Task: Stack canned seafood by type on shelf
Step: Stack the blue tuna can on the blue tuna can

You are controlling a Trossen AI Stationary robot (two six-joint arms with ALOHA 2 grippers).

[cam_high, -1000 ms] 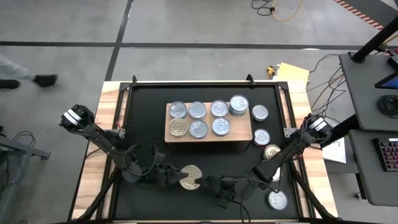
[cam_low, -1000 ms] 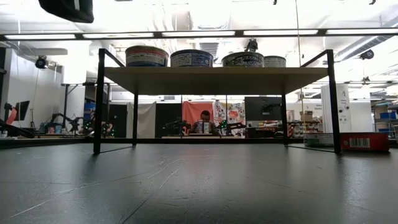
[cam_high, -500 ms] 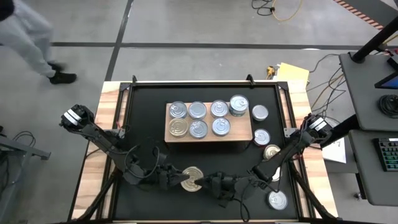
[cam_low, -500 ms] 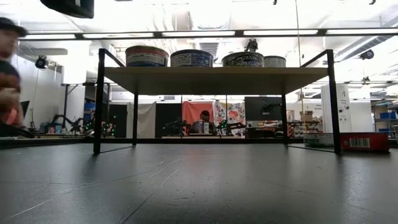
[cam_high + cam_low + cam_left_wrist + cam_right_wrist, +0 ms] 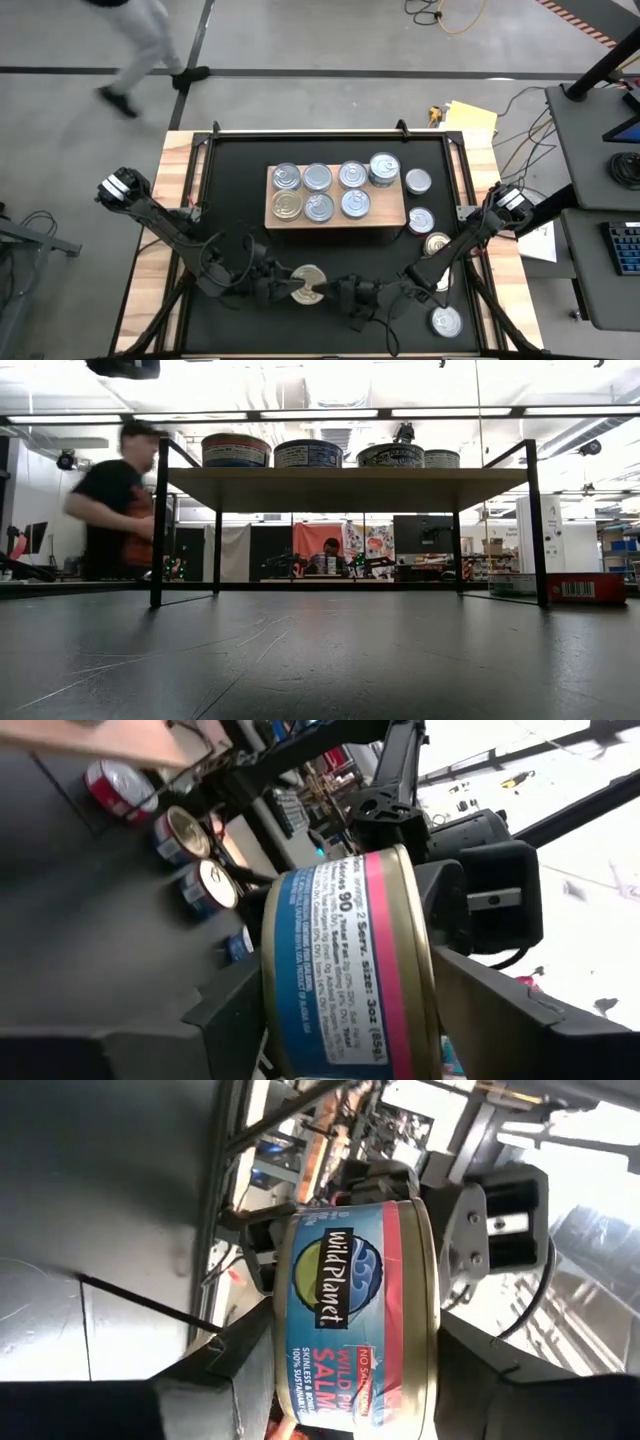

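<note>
High view: left gripper (image 5: 283,287) and right gripper (image 5: 330,291) meet at a gold-lidded can (image 5: 307,284) near the worktop's front, short of the shelf (image 5: 392,213).

Wrist views: both pairs of fingers flank the can; firm hold — cannot tell.

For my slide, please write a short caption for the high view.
Both grippers, left and right, meet at one gold-lidded can in front of the wooden shelf holding seven cans.
</note>
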